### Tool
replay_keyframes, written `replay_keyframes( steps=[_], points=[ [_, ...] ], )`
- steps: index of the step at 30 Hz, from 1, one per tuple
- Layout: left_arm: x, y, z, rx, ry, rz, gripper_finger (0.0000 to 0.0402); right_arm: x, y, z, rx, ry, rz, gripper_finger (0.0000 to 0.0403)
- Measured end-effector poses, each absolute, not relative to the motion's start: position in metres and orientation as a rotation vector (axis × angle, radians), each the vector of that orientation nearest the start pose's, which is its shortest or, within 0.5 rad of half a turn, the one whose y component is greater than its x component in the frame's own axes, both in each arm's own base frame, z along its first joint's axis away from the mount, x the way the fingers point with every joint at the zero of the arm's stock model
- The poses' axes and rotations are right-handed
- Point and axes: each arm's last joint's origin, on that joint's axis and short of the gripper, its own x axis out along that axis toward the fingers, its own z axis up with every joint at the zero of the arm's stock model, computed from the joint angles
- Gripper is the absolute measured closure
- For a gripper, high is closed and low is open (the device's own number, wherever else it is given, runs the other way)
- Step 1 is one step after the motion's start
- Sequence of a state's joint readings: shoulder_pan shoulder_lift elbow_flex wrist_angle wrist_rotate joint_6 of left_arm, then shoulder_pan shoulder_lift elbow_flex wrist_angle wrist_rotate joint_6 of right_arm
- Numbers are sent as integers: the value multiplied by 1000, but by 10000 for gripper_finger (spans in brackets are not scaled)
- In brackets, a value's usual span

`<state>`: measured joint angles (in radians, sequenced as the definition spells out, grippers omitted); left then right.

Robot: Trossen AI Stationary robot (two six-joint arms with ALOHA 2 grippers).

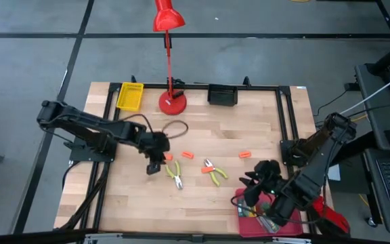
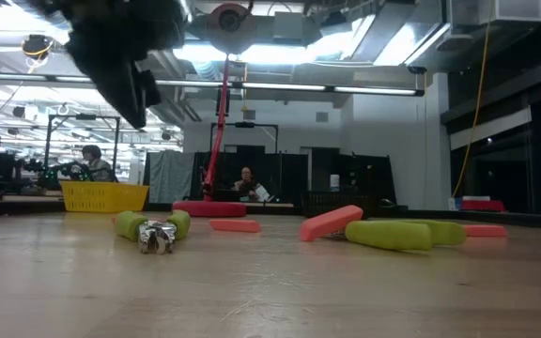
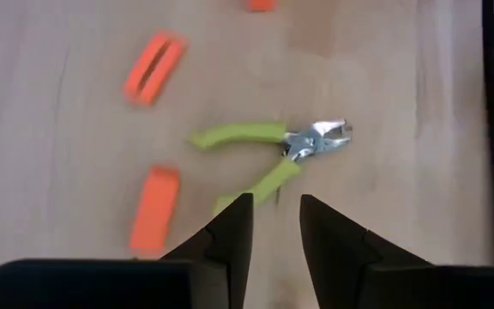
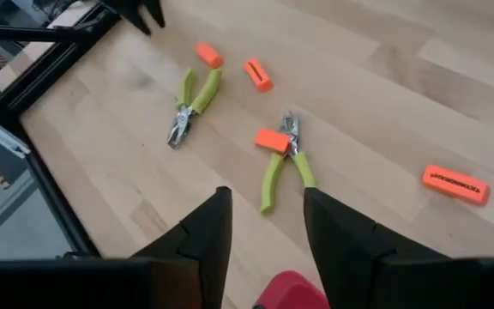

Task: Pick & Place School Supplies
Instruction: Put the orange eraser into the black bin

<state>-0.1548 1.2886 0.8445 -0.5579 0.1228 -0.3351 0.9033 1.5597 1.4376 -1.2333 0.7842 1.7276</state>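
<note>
Two small pliers-like tools with yellow-green handles lie flat on the wooden table: one [image 1: 175,175] [image 3: 273,150] [image 4: 191,101], the other [image 1: 214,172] [image 4: 284,161]. Several small orange pieces [image 1: 187,154] [image 3: 153,67] [image 4: 455,183] lie scattered around them. My left gripper [image 1: 156,163] [image 3: 274,227] hovers open just left of the first tool, touching nothing. My right gripper [image 1: 256,180] [image 4: 264,225] hangs open above the red tray's [image 1: 249,218] far edge. Something green and yellow [image 1: 261,211] lies in that tray, mostly hidden by the right arm.
A red desk lamp's base [image 1: 172,103] stands at the far edge between a yellow tray [image 1: 130,95] and a black tray [image 1: 222,95]. A cable loop [image 1: 175,128] lies near the left wrist. Bare wood spreads along the near-left part of the table [image 1: 127,203].
</note>
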Motion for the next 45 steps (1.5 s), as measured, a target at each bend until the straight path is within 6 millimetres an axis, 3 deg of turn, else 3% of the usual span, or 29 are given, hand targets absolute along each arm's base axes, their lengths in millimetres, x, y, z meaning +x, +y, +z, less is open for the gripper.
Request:
replay_keyframes(
  steps=[3,6,12,19,25,38,45],
  points=[
    [241,-56,219,36,1012,-202,310,196,210,311,613,639,-609,256],
    [240,-62,211,275,1016,-143,303,197,211,313,624,620,-595,256],
    [240,-62,181,445,1093,-79,267,200,215,314,674,596,-572,257],
    [249,-55,166,386,1129,-40,227,204,219,316,728,570,-546,257],
    [254,-50,158,310,1157,-72,220,204,220,317,742,565,-540,257],
    [264,-36,134,235,1234,-94,229,206,222,318,769,535,-527,257],
    [266,-32,129,195,1256,-105,270,207,222,319,778,531,-523,257]
  ],
)
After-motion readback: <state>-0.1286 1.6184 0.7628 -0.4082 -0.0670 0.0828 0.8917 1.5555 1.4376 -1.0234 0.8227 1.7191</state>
